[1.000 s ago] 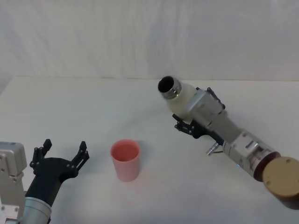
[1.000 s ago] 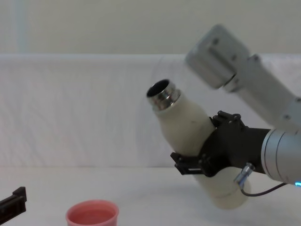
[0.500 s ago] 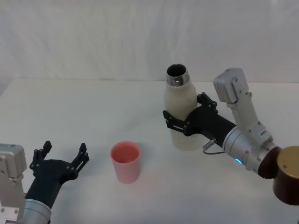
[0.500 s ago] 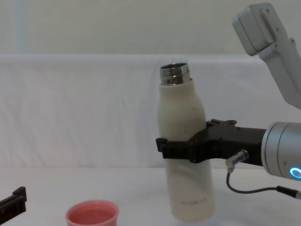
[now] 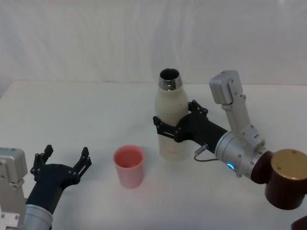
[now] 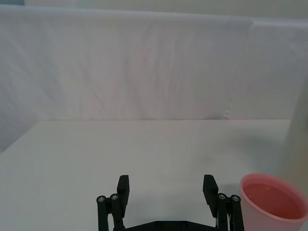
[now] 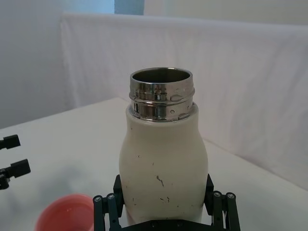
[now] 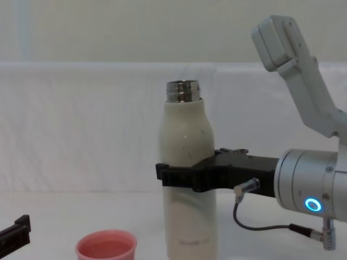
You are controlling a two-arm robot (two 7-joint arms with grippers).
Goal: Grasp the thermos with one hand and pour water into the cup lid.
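Your thermos (image 5: 171, 122) stands upright on the white desk (image 5: 96, 110), uncapped, just right of and behind the pink cup lid (image 5: 128, 165). The head view looks down into its dark steel neck; the chest view shows it from the side, its base low beside the cup lid, though contact with the desk there is cut off at the frame's edge. Your right gripper (image 5: 169, 127) comes in level from the right, its black fingers (image 8: 176, 176) clamped around the thermos at mid-body. The right wrist view shows faint dark flecks on the cream shell and fingers pressed on both flanks. Your left gripper (image 5: 64, 160) sits at the desk's near left, fingers spread wide and holding nothing; its wrist view catches liquid inside the cup lid.
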